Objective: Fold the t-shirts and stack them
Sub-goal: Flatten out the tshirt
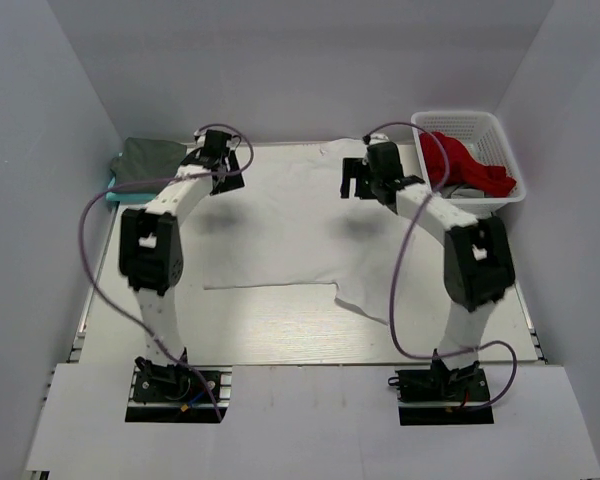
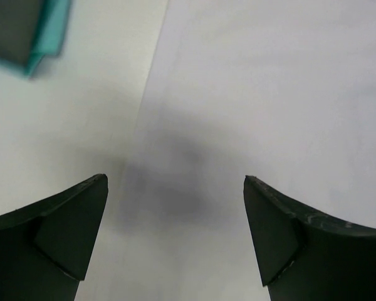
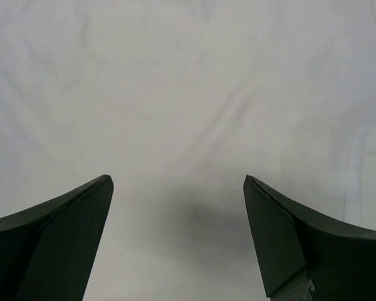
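Left wrist, teal t-shirt (image 2: 51, 32) cut off, blurred

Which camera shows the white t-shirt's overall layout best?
The top external view: the white t-shirt lies spread flat, outline and one sleeve visible. The left wrist view shows only its edge; the right wrist view only a wrinkled patch.

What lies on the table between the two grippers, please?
Only the spread white t-shirt; the top view shows nothing else between the left gripper and right gripper.
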{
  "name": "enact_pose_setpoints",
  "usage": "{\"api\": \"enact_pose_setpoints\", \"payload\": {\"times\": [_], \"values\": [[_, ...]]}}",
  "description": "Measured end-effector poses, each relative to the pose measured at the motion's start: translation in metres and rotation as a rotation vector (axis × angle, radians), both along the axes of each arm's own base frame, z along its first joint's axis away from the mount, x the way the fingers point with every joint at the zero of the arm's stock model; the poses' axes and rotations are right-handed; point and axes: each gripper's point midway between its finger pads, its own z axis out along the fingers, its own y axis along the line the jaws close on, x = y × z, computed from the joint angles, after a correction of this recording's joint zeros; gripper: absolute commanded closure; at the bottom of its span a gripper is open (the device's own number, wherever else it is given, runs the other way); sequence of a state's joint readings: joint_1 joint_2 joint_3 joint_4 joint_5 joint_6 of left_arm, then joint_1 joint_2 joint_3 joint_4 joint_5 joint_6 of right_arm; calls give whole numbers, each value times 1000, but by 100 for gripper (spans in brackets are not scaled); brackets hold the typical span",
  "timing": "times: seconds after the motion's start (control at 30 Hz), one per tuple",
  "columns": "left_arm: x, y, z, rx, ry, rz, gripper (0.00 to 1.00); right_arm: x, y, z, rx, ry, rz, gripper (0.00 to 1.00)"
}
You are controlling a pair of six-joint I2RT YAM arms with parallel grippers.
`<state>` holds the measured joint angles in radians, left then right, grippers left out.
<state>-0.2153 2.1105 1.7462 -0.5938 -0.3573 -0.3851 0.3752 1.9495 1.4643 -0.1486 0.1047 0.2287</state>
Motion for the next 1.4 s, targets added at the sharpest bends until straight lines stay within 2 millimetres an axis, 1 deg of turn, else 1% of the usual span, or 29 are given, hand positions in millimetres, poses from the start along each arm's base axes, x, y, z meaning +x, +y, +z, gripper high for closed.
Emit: {"api": "enact_pose_setpoints", "payload": {"times": [0.03, 0.07, 0.1, 0.13, 0.17, 0.2, 0.23, 0.27, 0.3, 0.37, 0.47, 0.53, 0.6, 0.63, 0.7, 0.73, 0.8, 0.9, 0.93, 1.0, 1.03, 1.1, 1.13, 1.2, 1.23, 1.3, 1.33, 1.4], "values": [[-17, 1, 13, -12, -11, 10, 1, -11, -3, 14, 21, -29, -2, 10], [-40, 3, 24, -27, -17, 24, 1, -23, -5, 23, 36, -39, -4, 10], [-58, 5, 35, -49, -30, 42, 1, -42, -10, 39, 67, -74, -11, 10], [-75, 5, 44, -77, -57, 60, 1, -56, -14, 46, 90, -92, -15, 10], [-97, 7, 49, -108, -68, 86, 1, -73, -20, 49, 107, -98, -21, 10], [-117, 8, 49, -136, -73, 110, 1, -86, -24, 49, 118, -94, -27, 10], [-132, 9, 45, -164, -80, 126, 1, -97, -28, 47, 127, -86, -33, 10], [-154, 10, 34, -193, -58, 141, 1, -107, -31, 41, 133, -71, -43, 10], [-172, 11, 22, -213, -34, 155, 1, -115, -34, 37, 138, -59, -50, 10], [-211, 14, -8, -242, 45, 189, 1, -131, -41, 24, 141, -24, -74, 10], [-257, 16, -43, -270, 150, 233, 1, -149, -49, 13, 149, 3, -112, 10], [-277, 17, -55, -288, 183, 252, 1, -155, -54, 13, 157, 0, -133, 10], [-288, 16, -62, -309, 194, 266, 1, -158, -57, 18, 169, -13, -152, 10], [-290, 15, -64, -321, 197, 271, 1, -159, -57, 20, 176, -20, -158, 10], [-287, 13, -64, -341, 190, 278, 6, -160, -59, 22, 186, -25, -170, 10], [-284, 11, -64, -351, 181, 280, 6, -162, -59, 21, 189, -25, -174, 10], [-279, 10, -63, -363, 165, 281, 8, -165, -61, 17, 190, -17, -181, 10], [-274, 9, -61, -374, 144, 287, 12, -171, -63, 9, 185, 11, -191, 10], [-272, 10, -61, -376, 136, 292, 19, -172, -63, 6, 183, 20, -194, 10], [-270, 12, -60, -375, 124, 313, 25, -175, -65, 3, 178, 31, -199, 10], [-270, 14, -61, -371, 122, 324, 30, -176, -65, 2, 176, 36, -200, 10], [-270, 17, -63, -364, 123, 352, 35, -177, -66, 0, 176, 40, -203, 10], [-271, 18, -64, -359, 125, 363, 40, -179, -67, -1, 174, 44, -204, 10], [-273, 20, -68, -354, 130, 383, 41, -185, -70, -6, 167, 57, -212, 10], [-275, 21, -70, -350, 136, 391, 47, -188, -72, -9, 163, 64, -217, 10], [-277, 22, -75, -348, 144, 403, 52, -195, -77, -13, 149, 79, -231, 10], [-277, 22, -76, -347, 144, 406, 62, -199, -79, -14, 142, 85, -240, 10], [-274, 22, -77, -349, 140, 411, 75, -206, -85, -16, 128, 95, -254, 10]]}}
